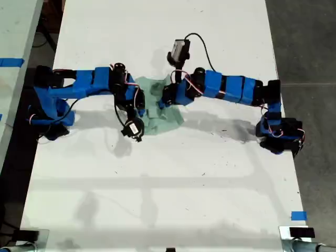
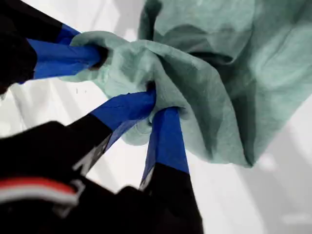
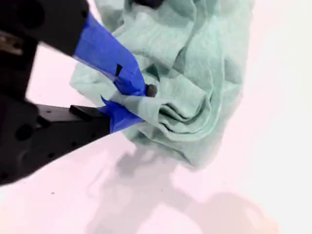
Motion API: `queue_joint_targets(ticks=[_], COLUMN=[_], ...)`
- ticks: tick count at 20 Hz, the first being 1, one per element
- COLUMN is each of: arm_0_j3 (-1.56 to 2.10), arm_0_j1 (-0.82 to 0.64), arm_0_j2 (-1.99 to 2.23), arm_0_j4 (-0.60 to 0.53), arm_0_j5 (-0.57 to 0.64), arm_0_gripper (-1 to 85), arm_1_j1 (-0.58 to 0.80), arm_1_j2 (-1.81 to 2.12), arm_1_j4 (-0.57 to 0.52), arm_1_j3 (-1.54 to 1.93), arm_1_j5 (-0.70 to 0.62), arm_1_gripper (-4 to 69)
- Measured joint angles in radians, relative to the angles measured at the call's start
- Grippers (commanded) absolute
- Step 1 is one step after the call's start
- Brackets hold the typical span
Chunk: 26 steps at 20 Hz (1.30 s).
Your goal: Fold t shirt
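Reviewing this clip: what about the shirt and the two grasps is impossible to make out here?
- Exterior view: both arms cover much of the t shirt; sleeves, collar and fold state unreadable.
- Exterior view: pincers too small to tell how much cloth each holds.
- First wrist view: my first pincer buried in bunched cloth; layers gripped unclear.
- Second wrist view: my second pincer hides the edge it pinches.

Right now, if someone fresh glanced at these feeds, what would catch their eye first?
First, the two blue arms meeting over the crumpled mint-green t shirt at the middle of the white table in the exterior view. Next, both claws biting the cloth: my first gripper pinches a bunched fold, and my second gripper clamps a wrinkled edge.
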Motion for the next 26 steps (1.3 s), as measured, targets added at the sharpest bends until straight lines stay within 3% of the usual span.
queue_joint_targets(ticks=[6,14,15,16,20,26], arm_0_j3=[0.02,-0.107,-0.123,-0.133,-0.141,-0.061], arm_0_j1=[-0.325,-0.396,-0.405,-0.417,-0.446,-0.451], arm_0_j2=[0.005,-0.371,-0.379,-0.382,-0.371,-0.092], arm_0_j4=[-0.003,-0.009,-0.009,-0.009,0.006,0.012], arm_0_j5=[0.222,0.318,0.328,0.342,0.393,0.407], arm_0_gripper=[-0.1,-0.1,9.8,21.1,23.0,22.0], arm_1_j1=[0.187,0.308,0.322,0.336,0.388,0.402], arm_1_j2=[0.0,-0.126,-0.146,-0.158,-0.158,-0.092], arm_1_j4=[-0.021,-0.169,-0.189,-0.201,-0.201,-0.035], arm_1_j3=[0.005,0.051,0.051,0.051,0.051,0.051], arm_1_j5=[-0.098,-0.207,-0.222,-0.233,-0.256,-0.293], arm_1_gripper=[-0.5,-0.5,2.5,16.5,23.8,23.1])
